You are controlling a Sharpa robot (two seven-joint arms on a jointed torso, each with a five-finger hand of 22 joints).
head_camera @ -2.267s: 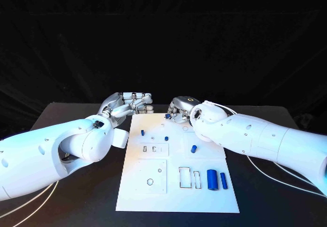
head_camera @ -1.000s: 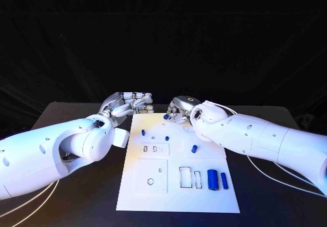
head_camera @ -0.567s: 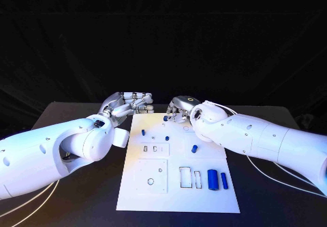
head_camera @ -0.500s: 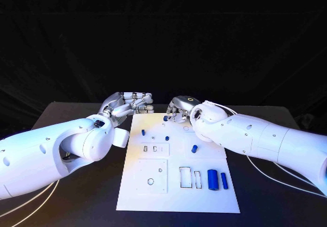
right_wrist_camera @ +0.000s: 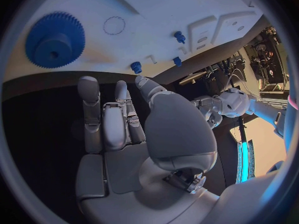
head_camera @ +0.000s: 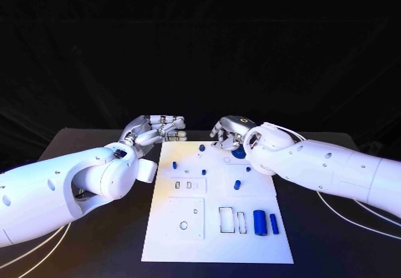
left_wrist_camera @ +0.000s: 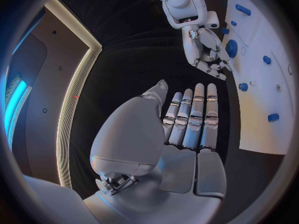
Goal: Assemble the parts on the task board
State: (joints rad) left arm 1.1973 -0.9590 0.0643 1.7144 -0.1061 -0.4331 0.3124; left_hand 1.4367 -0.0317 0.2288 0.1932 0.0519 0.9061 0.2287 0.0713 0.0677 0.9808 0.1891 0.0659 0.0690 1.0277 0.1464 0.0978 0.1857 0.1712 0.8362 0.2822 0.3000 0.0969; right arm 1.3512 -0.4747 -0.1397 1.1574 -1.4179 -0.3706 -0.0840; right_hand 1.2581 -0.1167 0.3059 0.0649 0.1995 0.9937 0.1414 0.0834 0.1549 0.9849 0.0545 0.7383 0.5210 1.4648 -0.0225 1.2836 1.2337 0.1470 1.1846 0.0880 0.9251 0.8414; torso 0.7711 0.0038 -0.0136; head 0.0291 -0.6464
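At the task board's (head_camera: 215,231) far edge | right hand (head_camera: 230,132): fingers apart, empty | left hand (head_camera: 159,128): fingers straight, empty

Head view: strong overhead light falls on the white task board (head_camera: 217,231) and both arms, while the black table (head_camera: 83,145) and the backdrop beyond its far edge stay nearly featureless; soft shadows lie on the table beneath the arms, and focus is sharp throughout. Wrist views: fisheye distortion bends the board's straight edges into arcs inside a dark circular frame, and a bluish tint colours the board. Bright strip lights glow at the circle's rim in the left wrist view.
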